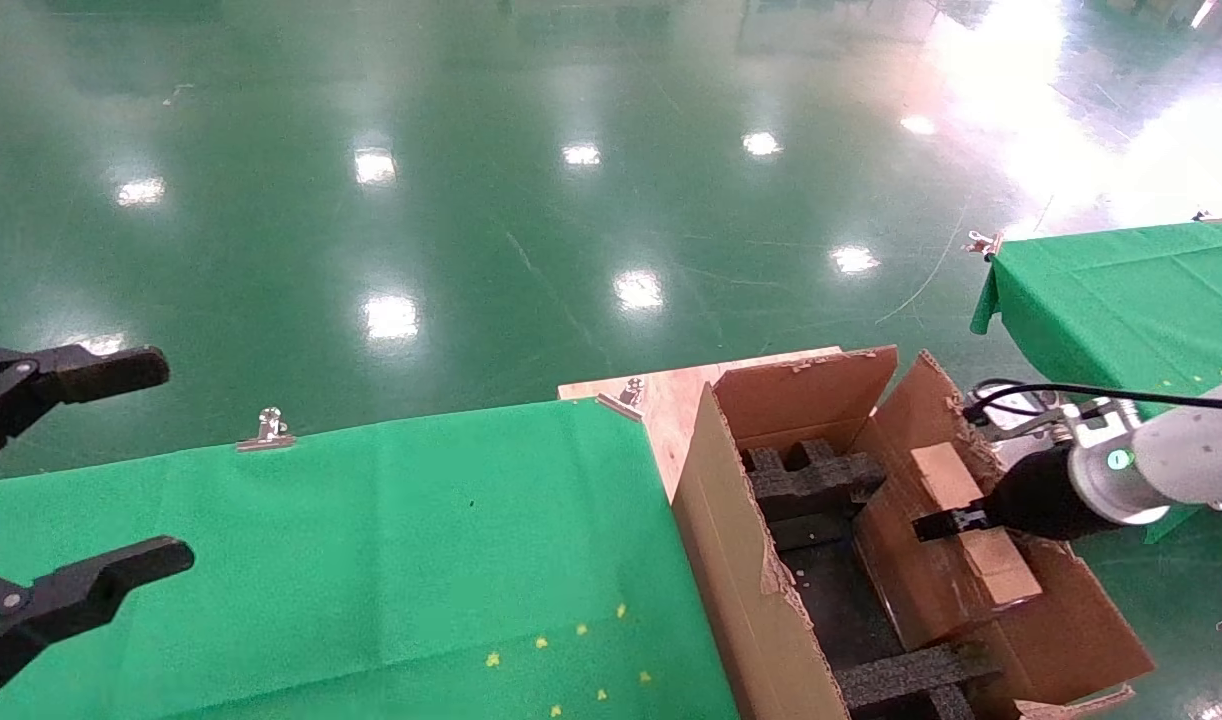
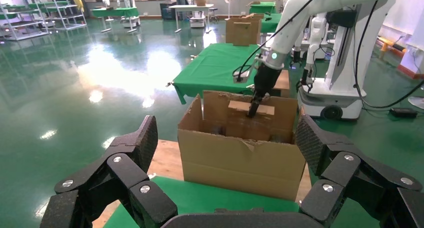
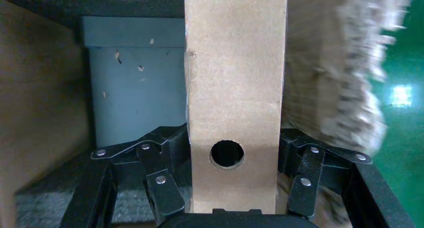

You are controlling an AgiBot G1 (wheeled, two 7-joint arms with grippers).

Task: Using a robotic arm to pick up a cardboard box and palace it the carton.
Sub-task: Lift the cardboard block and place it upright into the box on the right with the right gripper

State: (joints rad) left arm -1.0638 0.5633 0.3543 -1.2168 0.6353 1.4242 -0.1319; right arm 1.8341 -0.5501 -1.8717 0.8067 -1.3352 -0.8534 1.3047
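While the left hand (image 1: 31, 500) is idling spread apart at nine o'clock, the right hand (image 1: 956, 520) is clamping the cardboard box (image 1: 971, 530) over the carton (image 1: 751, 560); snagging the ragged three o'clock flap risks tipping it outside.

Right tool (image 1: 946, 522) clamped on cardboard box (image 1: 976, 540), arm reaching in from right. Left tool (image 1: 31, 500) parked, fingers spread.

Head cam looks down from above; left wrist cam faces carton (image 2: 240, 148) from afar; right wrist cam close inside.
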